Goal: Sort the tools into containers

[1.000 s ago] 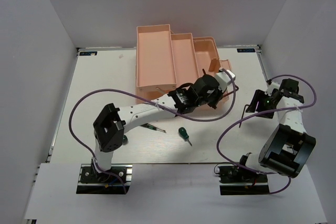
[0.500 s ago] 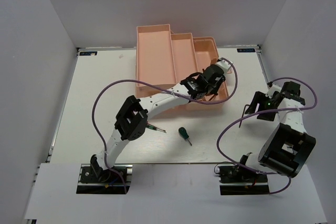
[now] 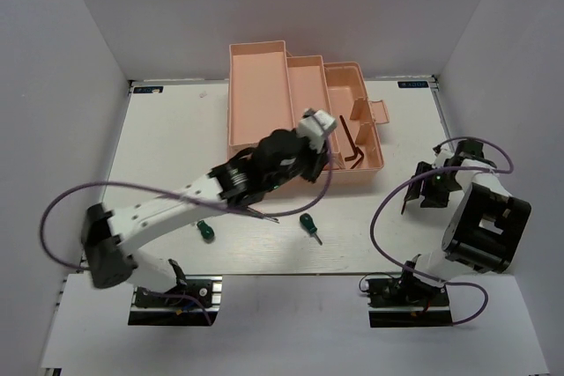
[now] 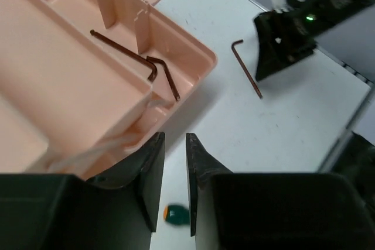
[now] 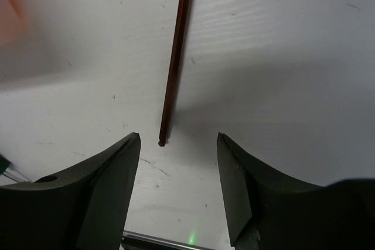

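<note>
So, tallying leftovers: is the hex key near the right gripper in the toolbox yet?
Out: the hex key lies on the table, outside the toolbox.

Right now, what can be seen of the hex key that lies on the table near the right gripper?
The hex key is a thin, dark, metal-looking L-shaped rod with one short bent end. It lies flat on the white table, outside the pink toolbox and apart from it. Its straight end sits between the fingers of the open right gripper, untouched.

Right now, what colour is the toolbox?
Peach-pink; the toolbox shows best in the top external view.
</note>
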Controlling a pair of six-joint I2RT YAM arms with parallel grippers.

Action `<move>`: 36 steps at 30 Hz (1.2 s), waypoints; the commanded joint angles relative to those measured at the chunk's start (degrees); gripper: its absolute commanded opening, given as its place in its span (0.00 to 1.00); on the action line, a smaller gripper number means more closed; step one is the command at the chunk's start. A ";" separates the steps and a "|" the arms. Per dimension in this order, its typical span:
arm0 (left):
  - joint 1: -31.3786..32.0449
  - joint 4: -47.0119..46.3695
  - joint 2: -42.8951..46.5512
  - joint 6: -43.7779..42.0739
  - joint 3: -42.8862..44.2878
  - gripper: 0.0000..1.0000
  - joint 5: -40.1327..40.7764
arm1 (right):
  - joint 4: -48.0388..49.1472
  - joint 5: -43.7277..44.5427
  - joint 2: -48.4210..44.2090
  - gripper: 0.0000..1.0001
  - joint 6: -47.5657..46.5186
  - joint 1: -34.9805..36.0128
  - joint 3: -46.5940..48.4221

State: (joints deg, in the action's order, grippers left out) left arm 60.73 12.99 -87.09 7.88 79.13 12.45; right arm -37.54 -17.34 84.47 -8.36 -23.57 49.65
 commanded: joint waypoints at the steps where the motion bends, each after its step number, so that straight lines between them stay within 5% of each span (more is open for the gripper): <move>1: 0.88 1.06 10.15 2.84 -11.77 0.31 -0.50 | 4.14 3.10 2.36 0.61 2.38 3.35 1.59; 3: 1.41 3.17 13.16 5.64 -15.83 0.31 2.39 | 5.19 5.11 3.51 0.61 3.43 5.10 2.12; 8: 1.94 6.25 19.23 11.97 -28.32 0.54 7.67 | 8.71 12.40 7.38 0.61 6.16 9.86 3.00; 15: 1.94 1.61 21.79 20.50 -37.64 0.64 7.51 | 9.68 25.69 11.77 0.39 10.20 14.17 3.00; 23: 3.08 1.50 20.38 24.01 -36.86 0.69 11.27 | 7.13 20.61 11.95 0.01 10.91 13.38 3.26; 36: 2.38 10.56 21.52 44.58 -41.42 0.85 16.91 | 0.20 -1.54 -12.13 0.00 -1.13 11.62 9.93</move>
State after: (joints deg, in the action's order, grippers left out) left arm 63.44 21.85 -67.07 45.84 39.29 27.73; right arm -34.92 -10.15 76.42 -5.26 -11.88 54.96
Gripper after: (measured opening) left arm 0.844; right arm 0.023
